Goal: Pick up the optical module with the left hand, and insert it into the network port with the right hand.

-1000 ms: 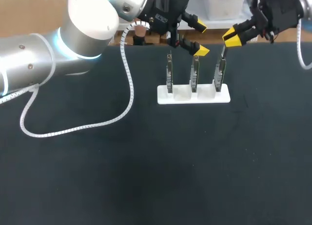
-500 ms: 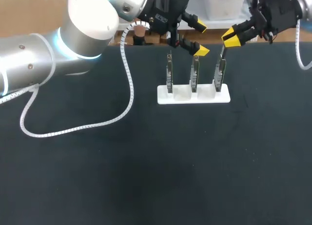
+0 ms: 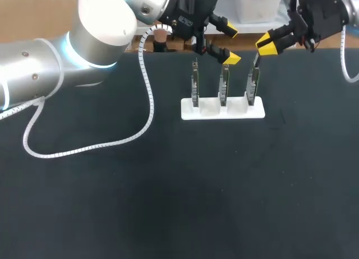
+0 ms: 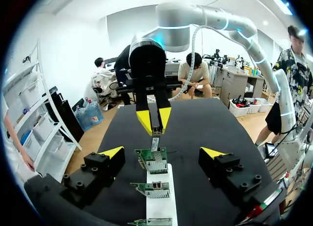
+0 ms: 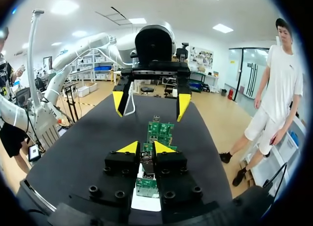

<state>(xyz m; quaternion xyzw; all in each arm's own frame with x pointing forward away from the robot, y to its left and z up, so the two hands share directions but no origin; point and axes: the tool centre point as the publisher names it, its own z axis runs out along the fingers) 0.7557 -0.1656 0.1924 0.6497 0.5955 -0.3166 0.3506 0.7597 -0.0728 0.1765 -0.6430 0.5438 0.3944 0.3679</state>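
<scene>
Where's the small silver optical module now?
The module is pinched in the right end effector, above the white holder's green circuit board that's rightmost in head view.

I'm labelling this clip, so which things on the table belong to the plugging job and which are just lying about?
Job: small silvery optical module, clamped in the shut right jaws; upright green network card below it; white slotted holder.
Lying about: middle green card and far-end green card, probably spares; white coiled cable.

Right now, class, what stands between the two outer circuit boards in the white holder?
A third circuit board, upright in the middle of the white holder; the head view shows it.
</scene>
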